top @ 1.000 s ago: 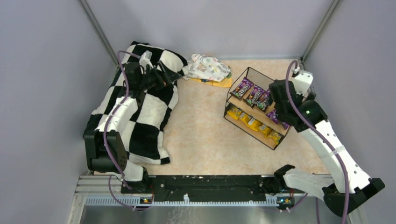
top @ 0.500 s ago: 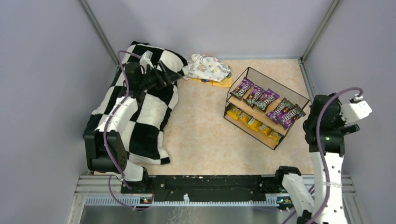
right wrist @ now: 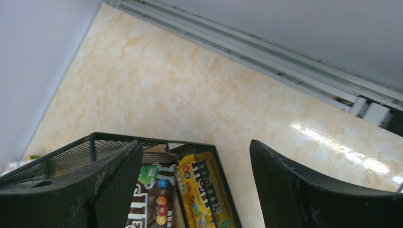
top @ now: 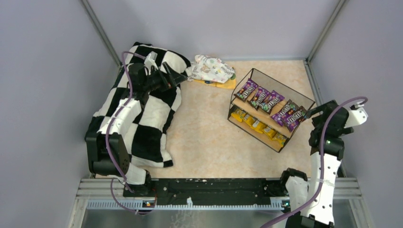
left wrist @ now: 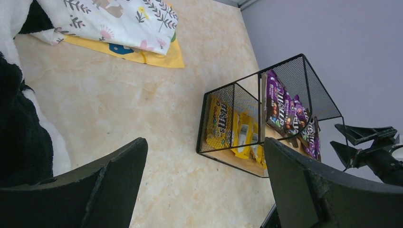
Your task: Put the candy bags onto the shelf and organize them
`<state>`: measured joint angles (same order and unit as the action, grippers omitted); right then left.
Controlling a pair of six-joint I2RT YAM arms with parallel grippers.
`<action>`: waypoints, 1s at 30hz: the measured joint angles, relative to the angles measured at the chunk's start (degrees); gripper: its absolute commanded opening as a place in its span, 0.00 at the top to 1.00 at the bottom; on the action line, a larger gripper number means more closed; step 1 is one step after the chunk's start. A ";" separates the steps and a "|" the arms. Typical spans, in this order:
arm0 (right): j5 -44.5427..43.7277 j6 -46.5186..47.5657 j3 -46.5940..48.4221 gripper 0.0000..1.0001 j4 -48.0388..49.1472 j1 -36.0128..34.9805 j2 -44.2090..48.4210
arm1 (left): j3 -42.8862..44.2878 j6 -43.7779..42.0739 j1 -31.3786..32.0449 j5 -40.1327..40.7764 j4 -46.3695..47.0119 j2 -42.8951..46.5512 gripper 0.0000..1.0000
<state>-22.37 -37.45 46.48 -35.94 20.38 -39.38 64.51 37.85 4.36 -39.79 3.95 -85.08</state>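
The shelf (top: 253, 132) stands at the right of the table. Several purple candy bags (top: 271, 102) lie in a row on its upper board, and yellow ones (top: 259, 126) on the lower board. My right gripper (top: 313, 112) hangs open just off the shelf's right end, holding nothing. In the right wrist view its jaws (right wrist: 194, 147) frame the shelf's wire corner (right wrist: 142, 138), a dark bag (right wrist: 152, 194) and a yellow bag (right wrist: 206, 190). My left gripper (top: 179, 76) is open and empty above the blanket, far from the shelf (left wrist: 252, 109).
A black-and-white checkered blanket (top: 142, 118) covers the left side under the left arm. A white floral cloth bundle (top: 213, 68) lies on a flat orange sheet (top: 223, 85) at the back, left of the shelf. Grey walls close in all round.
My right arm has drawn back from the shelf's upper board to the right and nearer, uncovering the purple bags at that end. The left arm has barely moved.
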 measured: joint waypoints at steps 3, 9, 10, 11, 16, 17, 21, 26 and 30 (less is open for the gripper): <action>4.70 -0.11 -0.42 0.20 0.96 0.48 0.48 | 0.00 0.50 0.02 -0.35 0.46 0.00 0.02; 7.41 3.13 3.63 0.16 -3.56 1.01 2.05 | -0.02 2.82 0.20 -2.23 2.80 -0.33 0.02; 6.71 4.09 5.75 0.15 -4.92 0.98 1.57 | -0.02 3.10 0.20 -2.58 3.08 -0.35 0.02; 5.60 5.49 9.18 0.15 -6.71 0.87 0.61 | -0.02 3.39 0.20 -2.84 3.32 -0.35 0.02; 5.09 11.04 25.00 0.18 -10.29 -0.76 -4.39 | -0.02 3.89 0.20 -2.89 3.80 -0.35 0.02; 6.97 12.02 27.61 0.19 -10.78 -1.62 -5.44 | -0.02 3.93 0.20 -2.91 3.82 -0.35 0.02; 15.26 13.53 31.17 0.21 -13.51 -6.73 -8.96 | -0.02 4.07 0.20 -3.08 3.82 -0.35 0.02; 22.32 13.51 31.17 0.22 -18.75 -15.87 -13.22 | -0.02 4.59 0.20 -3.67 4.09 -0.35 0.02; 20.41 12.85 31.19 0.22 -21.59 -26.08 -16.44 | -0.02 4.92 0.20 -4.13 4.76 -0.35 0.02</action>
<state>-1.96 -24.60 77.67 -57.54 -5.69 -55.81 64.49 42.76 4.56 -43.92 8.71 -85.43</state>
